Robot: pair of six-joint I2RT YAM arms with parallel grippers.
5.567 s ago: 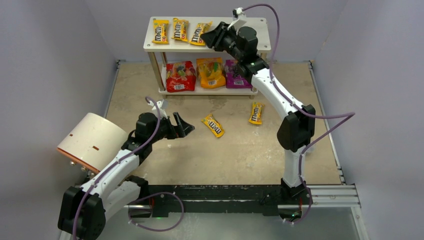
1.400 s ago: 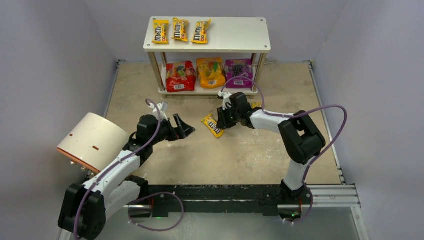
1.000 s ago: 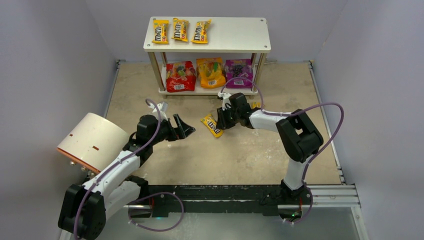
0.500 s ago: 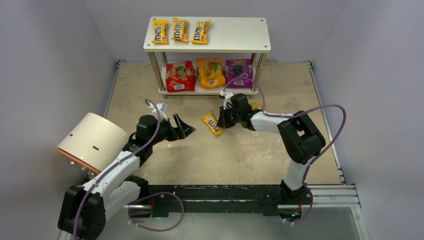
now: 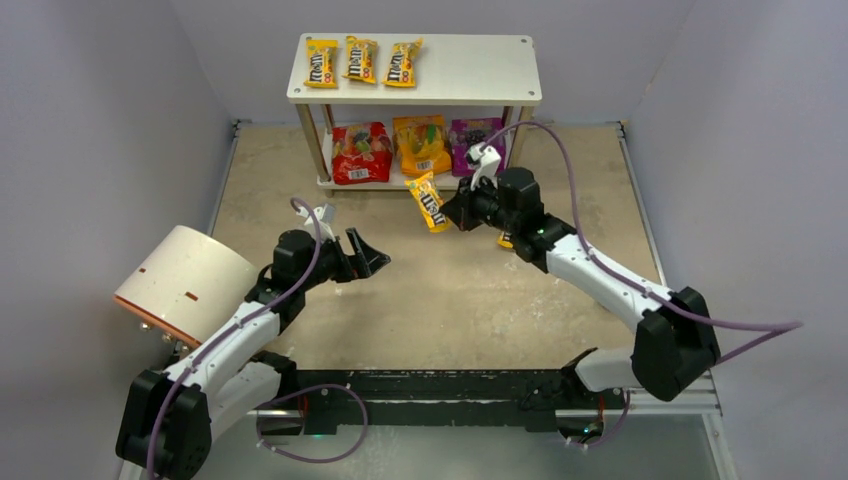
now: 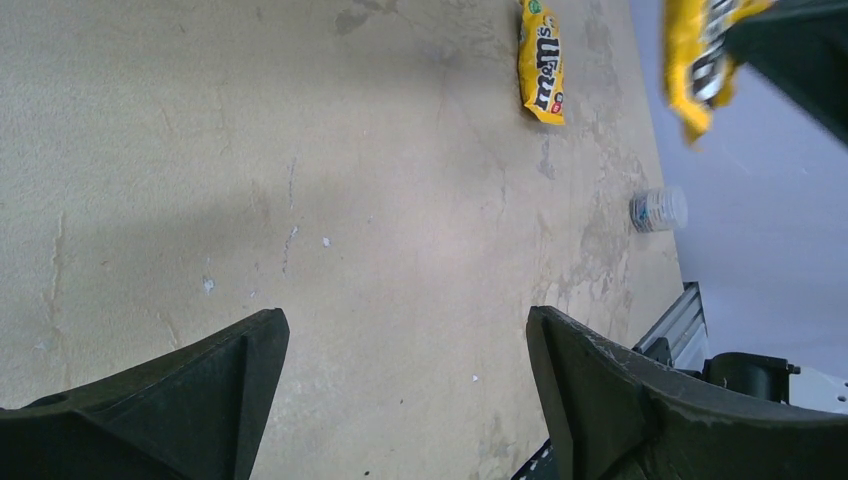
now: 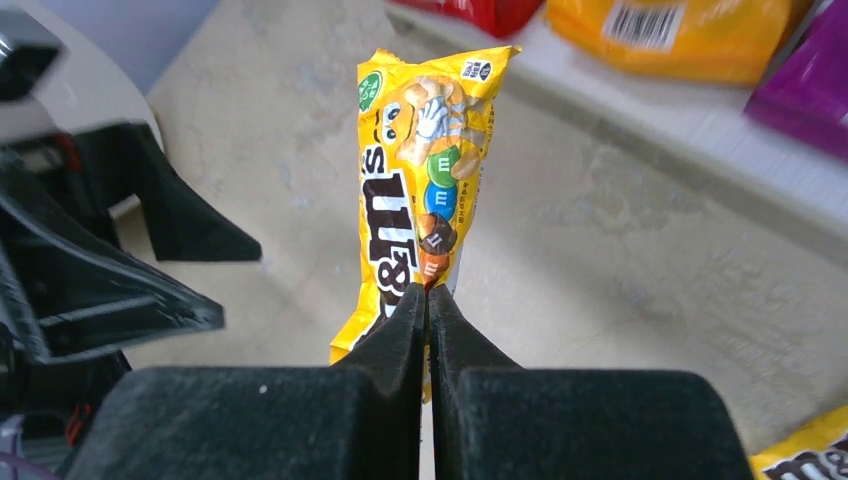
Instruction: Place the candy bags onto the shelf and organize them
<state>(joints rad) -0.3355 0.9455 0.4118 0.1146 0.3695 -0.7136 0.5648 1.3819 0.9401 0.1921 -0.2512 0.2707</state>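
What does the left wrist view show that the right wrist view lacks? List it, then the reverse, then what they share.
Left wrist only: a small clear round object on the table. Right wrist only: the shelf's lower board with the red pouch, orange pouch and purple pouch. Both: the yellow packet pinched by the right gripper, and a second packet lying on the table, only a corner of it in the right wrist view.

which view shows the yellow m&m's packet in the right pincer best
Right wrist: the narrow yellow M&M's packet stands large in mid-frame, pinched in the shut right pincer. Top external shows it small; left wrist catches only a blurred part.
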